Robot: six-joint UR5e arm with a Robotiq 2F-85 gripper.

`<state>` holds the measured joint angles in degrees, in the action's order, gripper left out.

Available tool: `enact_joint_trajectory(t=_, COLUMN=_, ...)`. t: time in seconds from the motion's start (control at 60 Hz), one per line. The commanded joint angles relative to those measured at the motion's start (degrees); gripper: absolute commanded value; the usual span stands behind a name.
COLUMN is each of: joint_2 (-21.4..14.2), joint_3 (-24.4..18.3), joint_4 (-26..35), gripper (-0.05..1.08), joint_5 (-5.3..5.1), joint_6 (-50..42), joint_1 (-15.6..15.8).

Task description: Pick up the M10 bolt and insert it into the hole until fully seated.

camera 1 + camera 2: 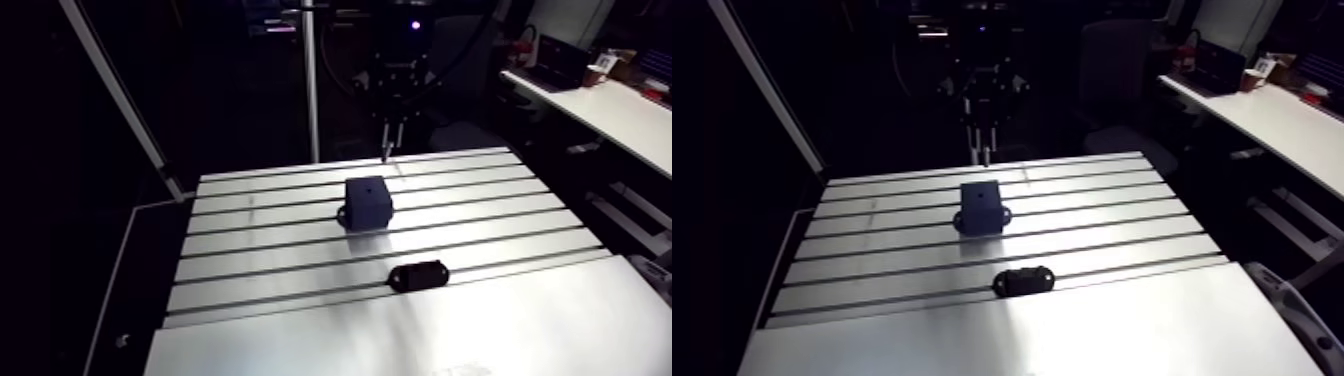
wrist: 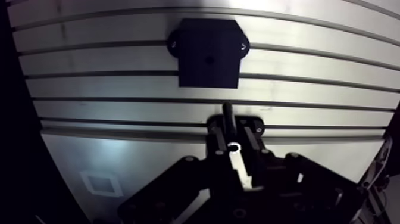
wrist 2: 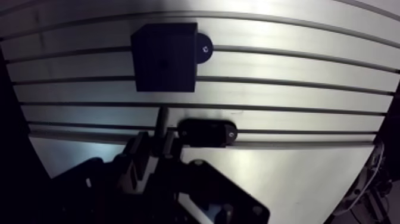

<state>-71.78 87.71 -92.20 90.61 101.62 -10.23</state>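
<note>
Gripper: we see the gripper [image 2: 231,137] pinched in on a slim, dark shank, the M10 bolt [image 2: 227,115], with only a narrow gap left between its fingers [image 2: 215,134].
Bolt: clamped between the fingertips, its free end poking out ahead of them toward the slotted table [image 2: 309,77]; we cannot tell whether the tip touches the surface.
Block: the dark block [image 2: 208,36] stands ahead of the gripper, well apart from the bolt's tip.
Hole: a small hole [image 2: 209,59] shows in the block's top face — the bolt is not yet in it.
Plate: a low black plate [image 3: 207,132] with a screw hole at each end lies well away from the fingertips.
Arm view: we find the gripper hanging over the table's far edge — bolt pointing down, block and plate lying on the near side of it.
</note>
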Motion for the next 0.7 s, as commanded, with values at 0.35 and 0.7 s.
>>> enact_joint_trajectory(t=0.35, joint_2=6.3, joint_3=-5.2, joint_4=2.6, gripper=1.08, joint_5=0.93, joint_6=-2.2, joint_1=3.1)
enact_joint_trajectory(t=0.7, joint_2=8.9, joint_3=-6.4, joint_4=2.6, gripper=1.08, joint_5=1.19, joint_6=-3.0, joint_1=3.1)
